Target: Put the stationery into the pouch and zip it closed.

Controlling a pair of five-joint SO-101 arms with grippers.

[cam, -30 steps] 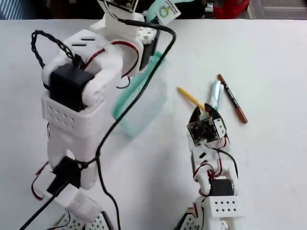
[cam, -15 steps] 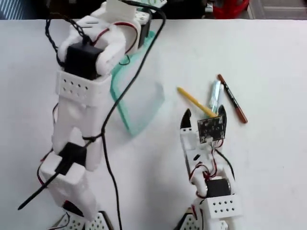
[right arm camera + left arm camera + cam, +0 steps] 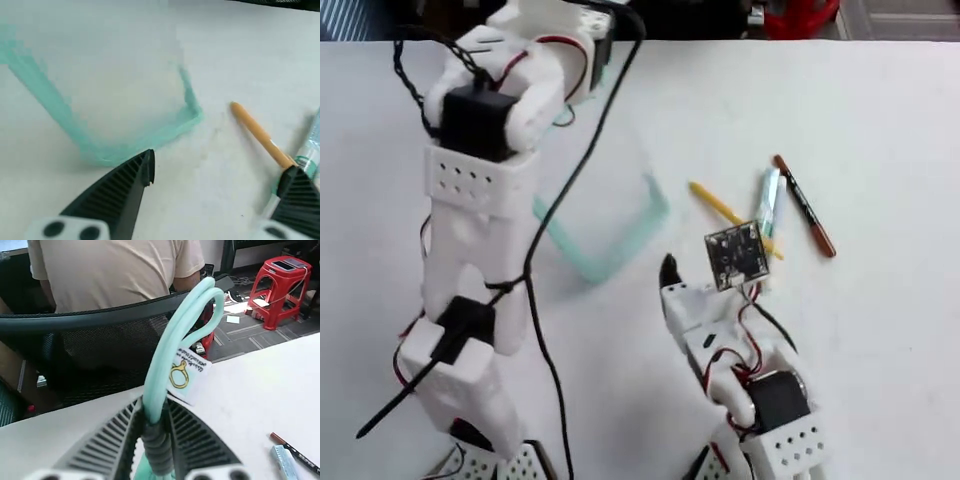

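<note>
The pouch (image 3: 598, 240) stretches across the table (image 3: 880, 100), its teal loop (image 3: 175, 340) clenched in my left gripper (image 3: 156, 415). Just beside it lie a yellow pen (image 3: 718, 207), a silver pen (image 3: 769, 195) and a brown pen (image 3: 805, 205). My right gripper (image 3: 220, 175) hangs spread wide between pouch and pens.

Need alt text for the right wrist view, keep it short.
The right gripper, jaws wide open, hovers over a white table, one fingertip near a clear plastic pouch with teal trim, the other beside a yellow pen and a teal-and-white pen.
</note>
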